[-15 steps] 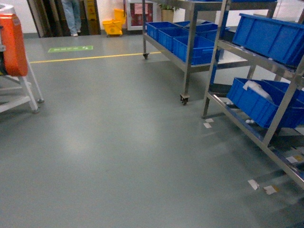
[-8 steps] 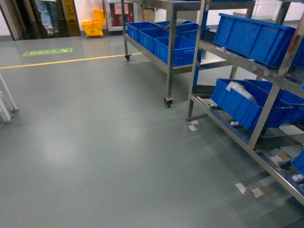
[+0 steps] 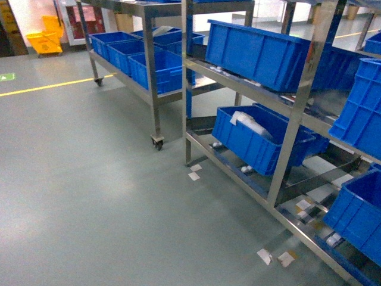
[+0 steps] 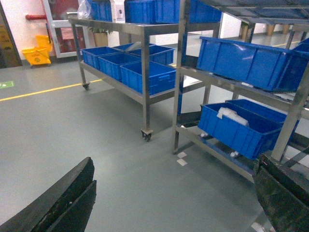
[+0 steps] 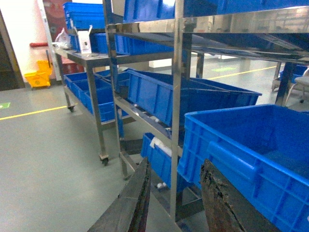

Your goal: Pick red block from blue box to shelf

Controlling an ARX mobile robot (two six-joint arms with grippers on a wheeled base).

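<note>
The red block and the blue box are out of view in all three views. A steel shelf rack (image 3: pixel 293 125) loaded with dark blue ribbed crates (image 3: pixel 256 52) stands to the right on the grey floor. It also shows in the left wrist view, shelf rack (image 4: pixel 179 87), and close up in the right wrist view, shelf rack (image 5: pixel 177 96). My left gripper (image 4: pixel 176 162) is open wide over bare floor, nothing between its fingers. My right gripper (image 5: pixel 176 162) is open and empty too, facing the rack beside a dark blue crate (image 5: pixel 251 150). Neither gripper shows in the head view.
A wheeled steel cart (image 3: pixel 152 89) with more dark blue crates stands behind the rack. A white bag (image 3: pixel 250 123) lies in a lower crate. Paper scraps (image 3: pixel 274 257) lie on the floor by the rack. A yellow mop bucket (image 3: pixel 44 42) and a yellow floor line (image 3: pixel 53 85) are far left.
The head view has swung to the right: the racks have slid left and grown closer, and the orange object and white stand at the left have left the view.
</note>
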